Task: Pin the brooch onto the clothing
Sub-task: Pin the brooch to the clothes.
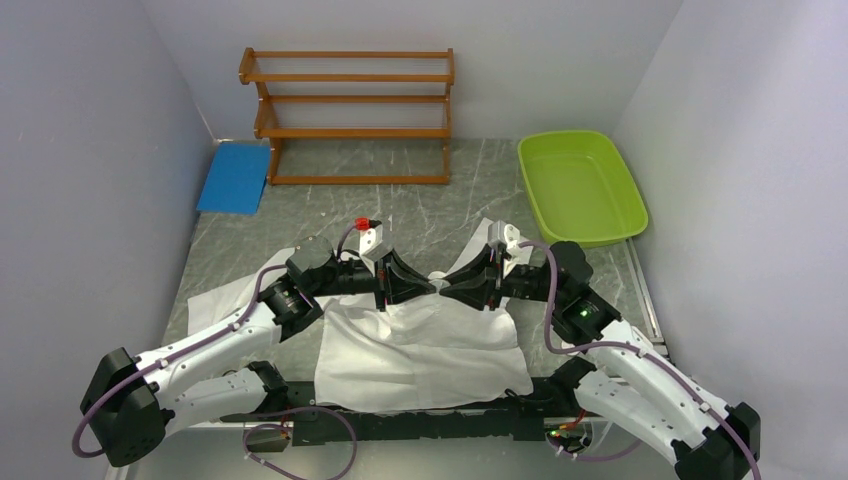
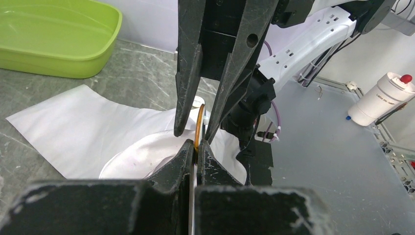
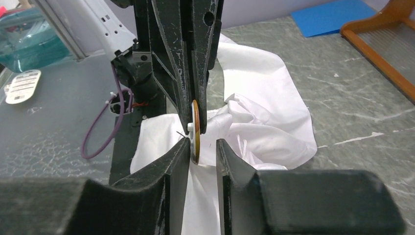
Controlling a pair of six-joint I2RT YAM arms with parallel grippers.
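"Top external view: what is being carried by the counter (image 1: 330,215)?"

"The clothing (image 1: 420,350) is being shown spread across its near middle, flat toward the arms' bases and bunched up at the far edge, over which both claws are being held tip to tip."

"How are the claws being set?"

"The left claw (image 2: 195,147) is being pressed tight on the brooch (image 2: 199,128), a round amber disc that is being held upright on edge over the bunched fabric. The right claw (image 3: 202,144) is being held narrowly apart, with one finger on either side of the disc. Whether the fabric is being touched cannot be told."
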